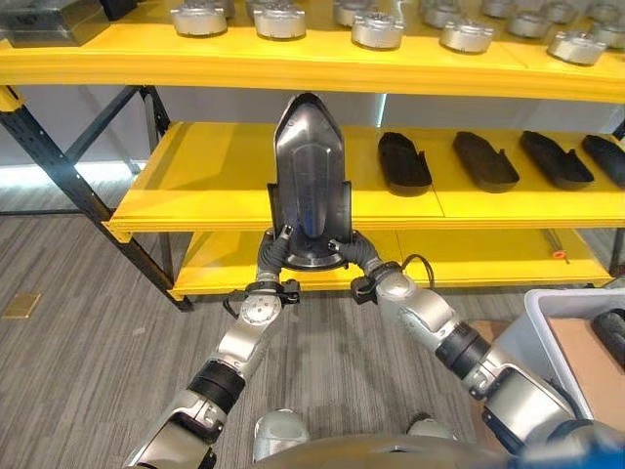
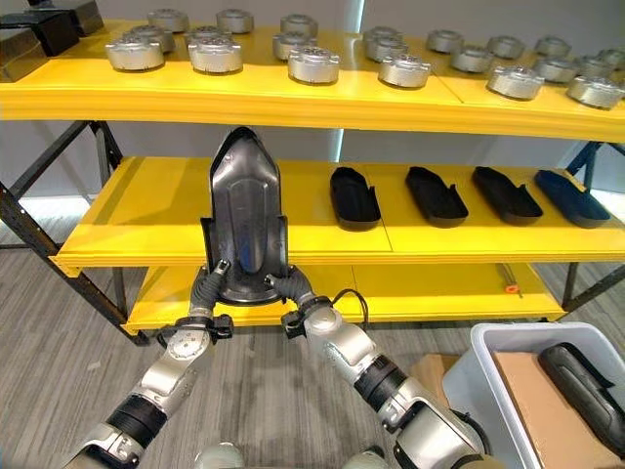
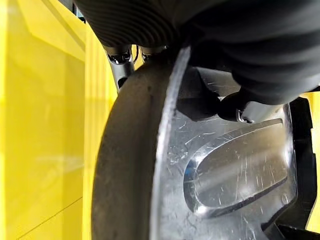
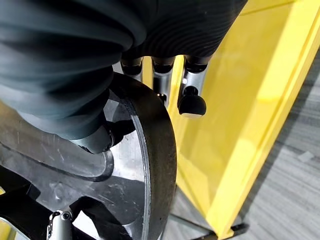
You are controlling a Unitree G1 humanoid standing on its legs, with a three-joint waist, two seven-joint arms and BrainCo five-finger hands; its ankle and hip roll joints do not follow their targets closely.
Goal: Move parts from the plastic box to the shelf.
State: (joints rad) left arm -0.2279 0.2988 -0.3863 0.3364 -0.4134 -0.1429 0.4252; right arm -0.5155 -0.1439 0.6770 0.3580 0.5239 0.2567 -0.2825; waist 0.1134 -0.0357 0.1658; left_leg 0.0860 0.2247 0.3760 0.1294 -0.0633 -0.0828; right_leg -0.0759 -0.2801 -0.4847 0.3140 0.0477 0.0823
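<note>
Both hands, left hand (image 1: pixel 276 244) and right hand (image 1: pixel 354 252), have their fingers clamped on a dark part (image 1: pixel 308 176) before the shelf (image 1: pixel 225 176); four already lie there, one waits in the plastic box (image 2: pixel 508 391).

Round silver-grey metal castings (image 2: pixel 313 64) stand in loose rows along the top of the head views, each a low disc with a raised centre. At their left end sits a dark rectangular block (image 2: pixel 54 29) with a greyer one (image 1: pixel 54 21) beside it. Below lies a grey wood-grain plank floor (image 1: pixel 78 342), and a small brass-coloured square plate (image 1: pixel 20 305) is set flush in it at far left. A tiny orange object (image 2: pixel 510 288) – possibly a tag or clip – shows low at right. A flat brown cardboard sheet (image 2: pixel 547 410) lies at lower right.
</note>
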